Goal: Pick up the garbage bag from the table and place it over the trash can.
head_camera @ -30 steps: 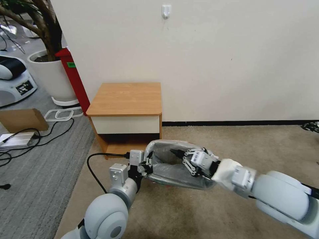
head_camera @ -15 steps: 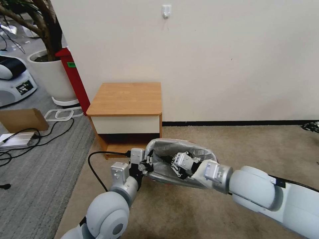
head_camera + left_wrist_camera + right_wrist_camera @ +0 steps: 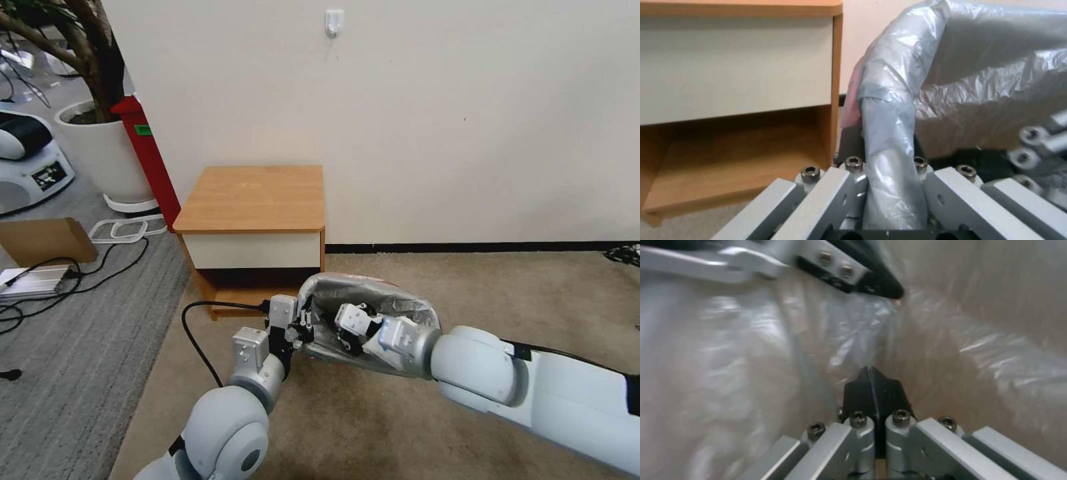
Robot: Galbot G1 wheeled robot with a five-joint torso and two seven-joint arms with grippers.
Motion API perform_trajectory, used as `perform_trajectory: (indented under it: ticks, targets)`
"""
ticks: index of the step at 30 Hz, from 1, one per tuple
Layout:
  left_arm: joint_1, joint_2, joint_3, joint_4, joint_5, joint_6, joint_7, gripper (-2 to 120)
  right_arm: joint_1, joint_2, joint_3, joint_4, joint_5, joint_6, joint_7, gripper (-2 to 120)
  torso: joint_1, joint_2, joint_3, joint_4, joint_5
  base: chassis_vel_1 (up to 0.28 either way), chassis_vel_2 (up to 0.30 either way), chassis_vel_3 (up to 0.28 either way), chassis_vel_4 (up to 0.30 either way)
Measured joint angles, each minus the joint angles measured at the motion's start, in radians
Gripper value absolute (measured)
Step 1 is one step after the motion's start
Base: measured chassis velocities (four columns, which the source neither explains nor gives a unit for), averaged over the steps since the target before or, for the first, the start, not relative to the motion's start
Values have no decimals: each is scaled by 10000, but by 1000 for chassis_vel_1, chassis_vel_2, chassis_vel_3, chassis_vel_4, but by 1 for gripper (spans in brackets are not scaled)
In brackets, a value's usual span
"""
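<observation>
The grey garbage bag (image 3: 393, 310) lies spread over the trash can on the carpet in front of the table (image 3: 253, 197); the plastic hides the can. My left gripper (image 3: 305, 328) is at the bag's left end, its fingers clamped either side of a bag-wrapped rim (image 3: 889, 150) with a pinkish band beside it. My right gripper (image 3: 341, 333) reaches inside the bag's mouth. In the right wrist view its black fingertips (image 3: 871, 378) are pressed together with nothing between them, crinkled plastic all round, and the left gripper's finger (image 3: 862, 276) is close ahead.
The table's cream drawer front (image 3: 729, 66) and lower shelf (image 3: 729, 156) are just left of the bag. A black cable (image 3: 200, 333) loops over the carpet beside my left arm. A red cabinet (image 3: 150, 157), a white plant pot (image 3: 100, 153) and a cardboard box (image 3: 47, 240) stand farther left.
My right arm has pushed leftward, deeper into the bag's mouth. My left gripper has shifted slightly right while keeping hold of the rim.
</observation>
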Motion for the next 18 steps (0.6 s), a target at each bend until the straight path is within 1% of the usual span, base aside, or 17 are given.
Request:
perform_trajectory:
  ticks: [1,5,7,9,11,18]
  targets:
    - [8,24,3,-52,77,-4,30,3,170,167,-118,-99,134,-308,175,0,0,0,0,1,0,0,0,0,0]
    - [42,48,2,-128,131,-9,42,3,408,463,-333,-319,202,-663,389,0,-1,0,0,1,0,0,0,0,0]
    - [90,32,-10,-200,166,-9,46,3,713,862,-654,-593,202,-989,590,0,-1,1,-1,1,1,0,0,0,0]
    - [101,22,-13,-213,177,-9,46,3,780,934,-730,-655,199,-1011,642,0,0,0,-1,1,0,0,0,0,0]
    - [168,-14,-33,-299,192,23,46,3,1106,1278,-1092,-998,184,-1043,794,0,0,0,0,2,0,0,0,0,0]
    - [297,-43,-112,-432,208,68,42,3,1397,1596,-1429,-1485,163,-1043,805,0,0,0,0,2,1,0,0,0,0]
